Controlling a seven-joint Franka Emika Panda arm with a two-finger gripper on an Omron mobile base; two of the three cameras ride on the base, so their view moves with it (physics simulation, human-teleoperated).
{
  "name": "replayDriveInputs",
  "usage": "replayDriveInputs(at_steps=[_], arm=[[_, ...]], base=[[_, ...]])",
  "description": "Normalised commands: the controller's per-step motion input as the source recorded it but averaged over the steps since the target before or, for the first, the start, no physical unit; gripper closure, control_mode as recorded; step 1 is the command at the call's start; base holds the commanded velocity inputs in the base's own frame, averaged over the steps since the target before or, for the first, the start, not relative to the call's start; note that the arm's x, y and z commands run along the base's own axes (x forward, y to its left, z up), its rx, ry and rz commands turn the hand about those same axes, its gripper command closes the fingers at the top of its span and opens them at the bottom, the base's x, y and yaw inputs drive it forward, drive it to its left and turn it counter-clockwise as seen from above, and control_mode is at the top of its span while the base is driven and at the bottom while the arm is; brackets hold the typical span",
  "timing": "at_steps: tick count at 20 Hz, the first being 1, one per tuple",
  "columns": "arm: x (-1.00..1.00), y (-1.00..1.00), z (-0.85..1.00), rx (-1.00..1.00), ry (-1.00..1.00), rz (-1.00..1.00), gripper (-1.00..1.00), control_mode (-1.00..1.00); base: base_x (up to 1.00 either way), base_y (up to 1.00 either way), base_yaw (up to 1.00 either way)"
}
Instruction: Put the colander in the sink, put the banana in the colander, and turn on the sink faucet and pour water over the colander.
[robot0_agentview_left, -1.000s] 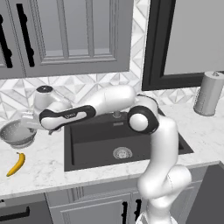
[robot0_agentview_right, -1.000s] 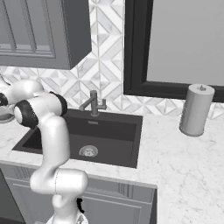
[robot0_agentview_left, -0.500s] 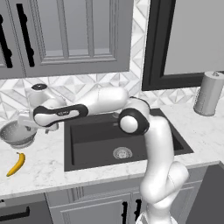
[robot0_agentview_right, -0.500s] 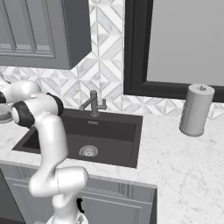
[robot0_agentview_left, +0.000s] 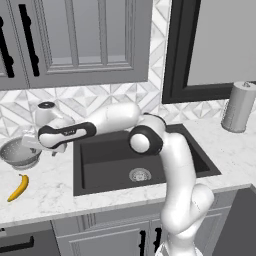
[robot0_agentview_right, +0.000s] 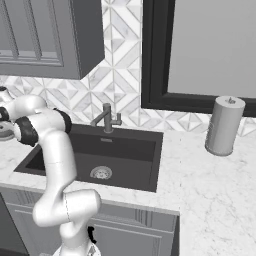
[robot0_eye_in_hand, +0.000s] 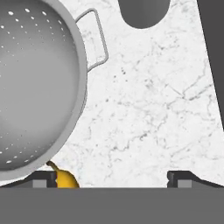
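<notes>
The colander (robot0_agentview_left: 20, 152) sits on the marble counter left of the sink (robot0_agentview_left: 100, 167). In the hand view the colander (robot0_eye_in_hand: 30, 87) takes up the left side, one wire handle toward the top. The banana (robot0_agentview_left: 19, 187) lies on the counter in front of the colander, and its dark-tipped end (robot0_eye_in_hand: 65, 178) peeks out beside the left fingertip. My gripper (robot0_agentview_left: 56, 150) hangs over the counter just right of the colander's rim. In the hand view my gripper (robot0_eye_in_hand: 111, 178) is open over bare marble. The sink faucet (robot0_agentview_right: 106, 118) stands behind the basin (robot0_agentview_right: 130, 150).
A dark rounded object (robot0_eye_in_hand: 143, 13) stands on the counter past the colander's handle. The sink's black edge (robot0_eye_in_hand: 214, 43) runs along the hand view's right side. A paper towel roll (robot0_agentview_left: 239, 106) stands far right. Cabinets hang above the counter.
The hand has swung left toward the colander and sunk slightly. The jaws stayed open; colander and banana have not moved.
</notes>
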Motion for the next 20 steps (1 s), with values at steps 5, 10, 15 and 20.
replayDriveInputs(at_steps=[5, 10, 15, 20], arm=[[0.31, 0.15, -0.13, 0.09, 0.00, 0.00, -1.00, -1.00], [0.31, 0.23, -0.15, 0.06, 0.01, 0.00, -1.00, -1.00], [0.29, 0.29, -0.12, 0.01, 0.02, -0.01, -1.00, -1.00], [0.31, 0.31, -0.03, 0.00, 0.03, 0.00, -1.00, -1.00]], base=[[0.00, 0.00, 0.00], [0.00, 0.00, 0.00], [0.00, 0.00, 0.00], [0.00, 0.00, 0.00]])
